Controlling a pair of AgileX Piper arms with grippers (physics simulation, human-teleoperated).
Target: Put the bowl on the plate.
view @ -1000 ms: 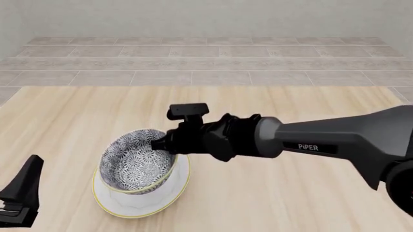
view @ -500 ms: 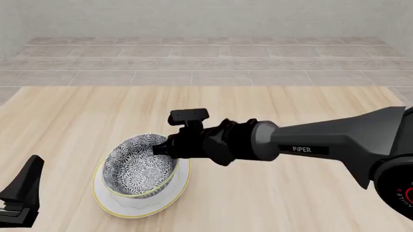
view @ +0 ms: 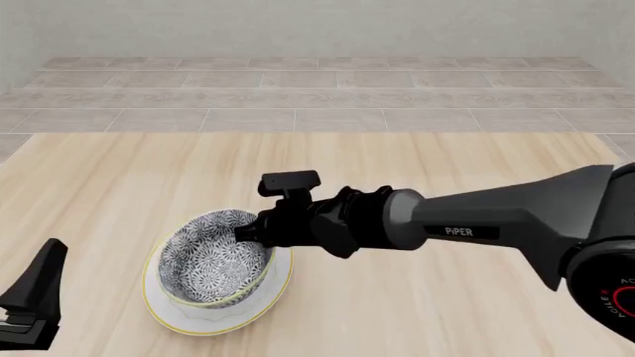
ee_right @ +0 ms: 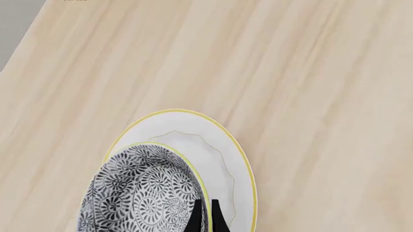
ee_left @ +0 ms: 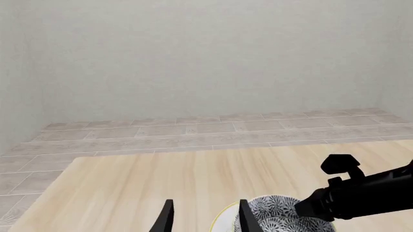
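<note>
The patterned grey-and-white bowl (view: 213,256) sits on the white gold-rimmed plate (view: 270,296), leaning a little toward the near left. My right gripper (view: 246,230) reaches in from the right and is shut on the bowl's far-right rim. In the right wrist view its fingers (ee_right: 195,218) pinch the yellowish rim of the bowl (ee_right: 142,193) over the plate (ee_right: 216,150). My left gripper (view: 35,301) stands open at the table's near left, apart from both. In the left wrist view the bowl (ee_left: 277,215) shows just beyond that gripper (ee_left: 206,220).
The pale wooden table (view: 447,171) ends at a grey tiled floor (view: 317,97) and a plain wall at the back. The right arm (view: 476,223) stretches across the table's right half above the surface.
The right gripper has lowered the bowl slightly and moved it a little toward the near side, so it now rests deeper on the plate. The left gripper has not moved.
</note>
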